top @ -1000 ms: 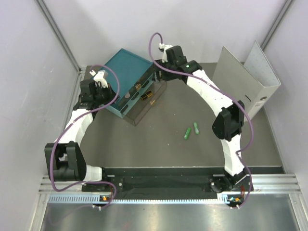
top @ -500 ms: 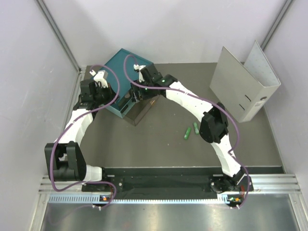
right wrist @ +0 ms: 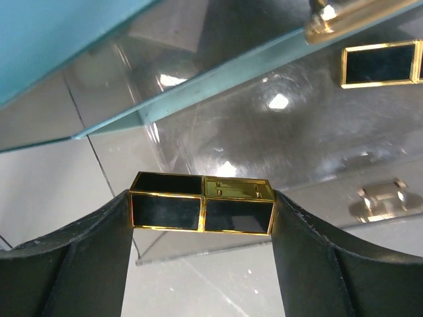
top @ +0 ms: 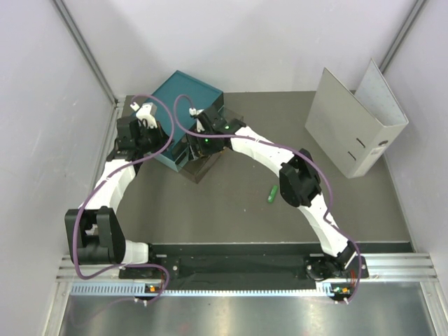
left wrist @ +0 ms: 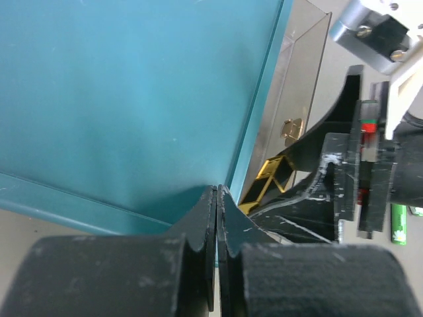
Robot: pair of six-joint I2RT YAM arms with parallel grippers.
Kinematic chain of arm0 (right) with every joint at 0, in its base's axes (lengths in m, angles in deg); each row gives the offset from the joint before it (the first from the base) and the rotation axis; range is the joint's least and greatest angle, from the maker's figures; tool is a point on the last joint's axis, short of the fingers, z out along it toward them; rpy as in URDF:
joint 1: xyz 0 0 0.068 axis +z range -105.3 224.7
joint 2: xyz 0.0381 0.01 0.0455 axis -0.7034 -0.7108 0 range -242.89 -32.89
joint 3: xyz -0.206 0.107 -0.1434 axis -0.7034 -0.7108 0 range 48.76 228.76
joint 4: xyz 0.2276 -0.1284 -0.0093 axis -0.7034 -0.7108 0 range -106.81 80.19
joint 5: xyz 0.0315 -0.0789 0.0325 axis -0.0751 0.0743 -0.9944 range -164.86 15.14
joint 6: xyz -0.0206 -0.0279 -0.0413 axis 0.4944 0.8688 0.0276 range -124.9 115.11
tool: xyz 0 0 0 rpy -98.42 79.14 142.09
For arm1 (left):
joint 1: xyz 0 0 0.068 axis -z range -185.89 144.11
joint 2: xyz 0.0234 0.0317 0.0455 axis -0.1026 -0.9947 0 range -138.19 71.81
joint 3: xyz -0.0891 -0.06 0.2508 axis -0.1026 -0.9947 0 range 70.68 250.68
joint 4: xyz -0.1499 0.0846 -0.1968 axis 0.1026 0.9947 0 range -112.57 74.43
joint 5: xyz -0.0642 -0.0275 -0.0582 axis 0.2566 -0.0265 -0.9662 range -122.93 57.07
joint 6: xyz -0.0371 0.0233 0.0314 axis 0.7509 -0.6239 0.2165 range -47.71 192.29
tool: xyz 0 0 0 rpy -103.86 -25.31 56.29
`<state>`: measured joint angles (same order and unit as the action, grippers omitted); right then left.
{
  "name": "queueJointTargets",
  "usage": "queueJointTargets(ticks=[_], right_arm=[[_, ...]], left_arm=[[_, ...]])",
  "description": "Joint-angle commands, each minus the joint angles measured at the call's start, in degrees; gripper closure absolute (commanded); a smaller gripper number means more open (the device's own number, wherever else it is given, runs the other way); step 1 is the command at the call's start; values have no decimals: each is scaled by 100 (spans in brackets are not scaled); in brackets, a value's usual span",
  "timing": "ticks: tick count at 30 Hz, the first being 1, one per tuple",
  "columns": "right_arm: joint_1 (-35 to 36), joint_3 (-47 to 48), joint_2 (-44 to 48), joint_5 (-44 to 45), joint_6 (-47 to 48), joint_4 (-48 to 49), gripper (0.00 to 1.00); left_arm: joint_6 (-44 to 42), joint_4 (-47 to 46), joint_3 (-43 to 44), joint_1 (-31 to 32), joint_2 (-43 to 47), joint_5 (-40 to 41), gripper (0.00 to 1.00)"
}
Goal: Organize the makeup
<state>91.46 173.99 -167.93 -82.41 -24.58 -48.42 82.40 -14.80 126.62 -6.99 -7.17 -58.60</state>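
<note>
My right gripper point(right wrist: 201, 218) is shut on a black-and-gold case point(right wrist: 201, 211), held by its two ends just above the open clear drawer point(right wrist: 264, 132). A second black-and-gold case point(right wrist: 382, 64) lies inside that drawer. In the top view the right gripper point(top: 203, 142) hangs over the drawer point(top: 204, 168) in front of the teal drawer box point(top: 185, 98). My left gripper point(left wrist: 217, 198) is shut and empty, resting against the box's left side point(left wrist: 132, 99); it also shows in the top view point(top: 143, 136). One green tube point(top: 271, 194) lies on the table.
A large grey binder point(top: 353, 122) stands open at the back right. The right arm's elbow point(top: 297, 183) hangs over the table beside the green tube. White walls close in both sides.
The right arm has swung left and forward from the back right end of the teal box to over the open drawer. Its elbow now covers the second green tube. The left arm has not moved.
</note>
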Motion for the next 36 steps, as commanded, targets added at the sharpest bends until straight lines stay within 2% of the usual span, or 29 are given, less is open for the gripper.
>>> queueJointTargets(ticks=[1, 9, 11, 17, 18, 20, 24, 31, 36], right_arm=[[105, 2, -13, -89, -115, 222, 67], [114, -34, 127, 17, -132, 196, 45], [114, -34, 232, 61, -141, 178, 44], [114, -34, 680, 149, -255, 257, 33], [114, -16, 725, 166, -255, 249, 25], [105, 10, 795, 184, -299, 231, 17], [105, -7, 822, 228, -326, 231, 13], [105, -218, 1032, 350, -414, 275, 12], [96, -508, 1682, 868, -291, 73, 11]], left_arm=[[-106, 1948, -593, 93, -381, -61, 100], [-106, 1921, -620, 93, -364, -96, 100], [-106, 1921, -620, 93, -364, -96, 100], [-97, 1930, -585, 93, -355, -96, 100], [-97, 1913, -593, 93, -355, -105, 100], [-106, 1904, -602, 93, -372, -122, 100], [-149, 1921, -602, 84, -381, -122, 100], [-167, 1965, -655, 93, -267, -114, 100], [-149, 1912, -716, 93, -258, -166, 100]])
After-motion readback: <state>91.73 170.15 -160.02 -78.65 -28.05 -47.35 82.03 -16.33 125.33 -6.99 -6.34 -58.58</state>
